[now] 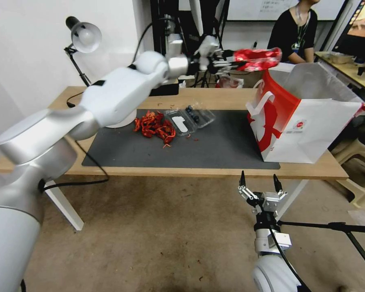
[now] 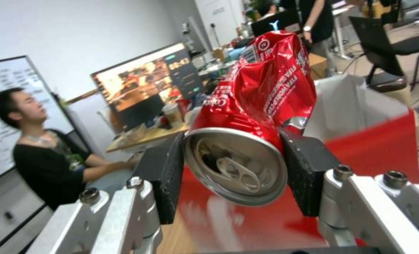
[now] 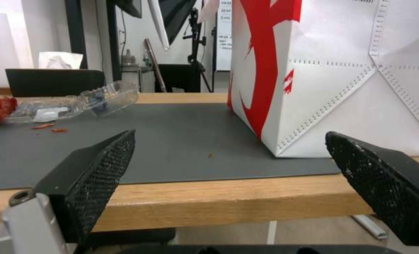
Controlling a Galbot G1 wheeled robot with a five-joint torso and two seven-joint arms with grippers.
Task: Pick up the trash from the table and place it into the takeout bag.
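Crushed red can (image 1: 258, 59) held in the air just left of the takeout bag's (image 1: 312, 121) open top, clenched at its top end between the left gripper's (image 1: 227, 63) pads. Light-wood table (image 1: 215, 172) with dark grey mat (image 1: 215, 150); desk lamp (image 1: 84, 36) at far left corner, then red scraps (image 1: 155, 125), clear plastic clamshell (image 1: 189, 118), bag at right end. Right gripper (image 1: 259, 184) hangs low before the table's front edge, fingers spread, nothing in them.
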